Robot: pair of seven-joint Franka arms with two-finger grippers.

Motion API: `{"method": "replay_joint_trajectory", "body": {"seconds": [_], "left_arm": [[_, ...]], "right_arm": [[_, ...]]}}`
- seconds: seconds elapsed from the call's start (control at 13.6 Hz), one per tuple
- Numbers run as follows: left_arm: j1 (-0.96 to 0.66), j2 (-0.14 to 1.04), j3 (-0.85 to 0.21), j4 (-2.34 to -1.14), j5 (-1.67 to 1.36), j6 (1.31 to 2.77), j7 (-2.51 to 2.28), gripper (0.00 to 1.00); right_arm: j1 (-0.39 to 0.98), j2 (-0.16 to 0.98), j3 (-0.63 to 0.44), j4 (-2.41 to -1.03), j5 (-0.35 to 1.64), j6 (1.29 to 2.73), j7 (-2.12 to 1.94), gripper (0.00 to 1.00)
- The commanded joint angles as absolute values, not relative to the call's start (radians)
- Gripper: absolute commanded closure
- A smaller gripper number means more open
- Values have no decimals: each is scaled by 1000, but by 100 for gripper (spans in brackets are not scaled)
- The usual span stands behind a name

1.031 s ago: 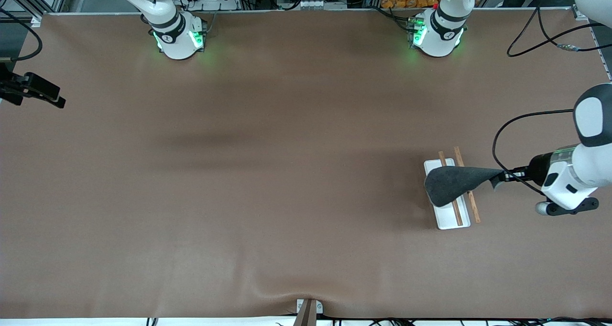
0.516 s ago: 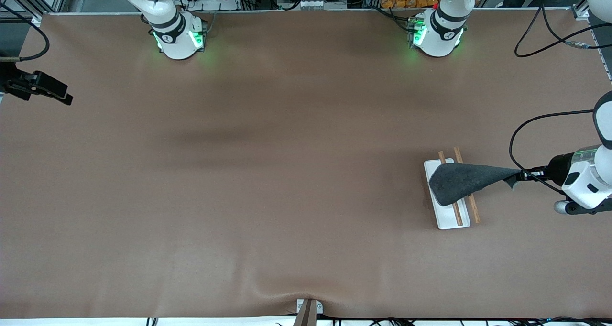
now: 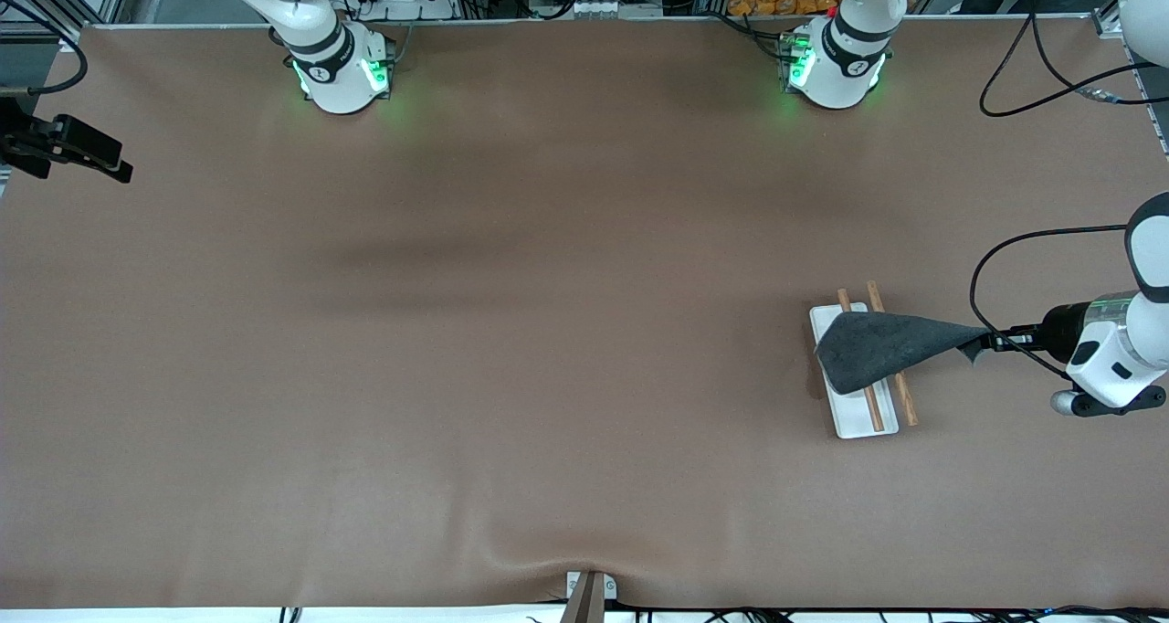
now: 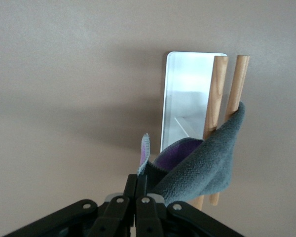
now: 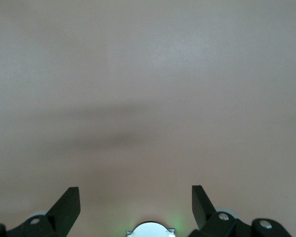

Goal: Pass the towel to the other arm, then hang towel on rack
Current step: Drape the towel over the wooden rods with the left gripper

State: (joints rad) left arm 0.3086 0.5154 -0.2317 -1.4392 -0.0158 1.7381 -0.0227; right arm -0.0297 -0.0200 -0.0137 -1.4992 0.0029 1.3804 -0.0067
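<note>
Now the left gripper, at the right edge of the front view, has its jaws clamped tight on a corner of the towel, which drapes over the rack rods at lower right. I'd lower gently before releasing, so both rods carry it. The towel's long axis runs sideways, tapering toward the gripper. The right gripper waits wide open, holding nothing, above bare counter.

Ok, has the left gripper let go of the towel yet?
No. The left gripper is shut on a corner of the towel, which drapes over the rack's rods.
</note>
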Motion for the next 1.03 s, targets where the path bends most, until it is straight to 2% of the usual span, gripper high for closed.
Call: {"method": "replay_joint_trajectory", "body": {"seconds": [0.0, 0.07, 0.22, 0.29, 0.37, 0.96], "left_arm": [[319, 518, -241, -1431, 8, 1741, -15, 98], [319, 520, -241, -1433, 8, 1741, -14, 90], [331, 520, -241, -1434, 8, 1741, -15, 60], [334, 520, -241, -1434, 8, 1741, -15, 21], [340, 517, -241, -1433, 8, 1740, -14, 0], [356, 440, -242, -1425, 8, 1718, 49, 0]], "right_arm": [[-58, -25, -5, -1491, 17, 1373, -87, 0], [-58, -26, -5, -1491, 12, 1384, -86, 0], [-83, -25, -14, -1488, 23, 1397, -92, 0], [-87, -26, -14, -1486, 29, 1411, -97, 0], [-87, -23, -14, -1485, 31, 1422, -95, 0], [-100, -23, -15, -1477, 35, 1445, -95, 0]]}}
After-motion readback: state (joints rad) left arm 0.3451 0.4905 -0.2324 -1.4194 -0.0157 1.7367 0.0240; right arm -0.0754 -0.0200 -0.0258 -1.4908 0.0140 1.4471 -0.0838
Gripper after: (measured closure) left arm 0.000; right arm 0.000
